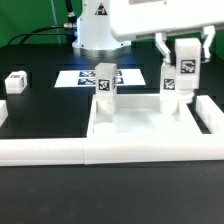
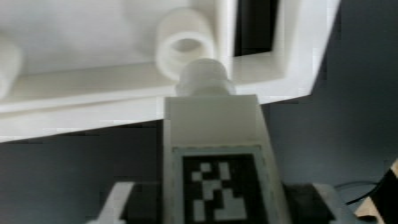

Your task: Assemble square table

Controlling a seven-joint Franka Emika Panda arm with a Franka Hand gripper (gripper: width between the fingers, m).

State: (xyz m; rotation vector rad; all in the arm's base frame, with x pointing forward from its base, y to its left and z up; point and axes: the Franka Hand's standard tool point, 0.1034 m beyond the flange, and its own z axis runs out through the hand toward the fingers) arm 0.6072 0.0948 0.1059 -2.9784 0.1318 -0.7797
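The square tabletop (image 1: pixel 140 126), a white slab with a raised rim, lies flat on the black table. One white tagged leg (image 1: pixel 105 85) stands upright at its far corner on the exterior view's left. My gripper (image 1: pixel 181 50) is shut on a second tagged leg (image 1: pixel 175 80) and holds it upright over the near corner on the exterior view's right. In the wrist view the held leg (image 2: pixel 215 150) fills the middle between my fingers (image 2: pixel 134 203). Its screw tip points at a round socket (image 2: pixel 183 46) in the tabletop's corner (image 2: pixel 71 100). A third leg (image 1: pixel 15 82) lies apart at the exterior view's left.
The marker board (image 1: pixel 80 77) lies flat behind the tabletop. A long low white border wall (image 1: pixel 90 151) runs along the front, with side pieces at both ends. The arm's white base (image 1: pixel 95 25) stands at the back.
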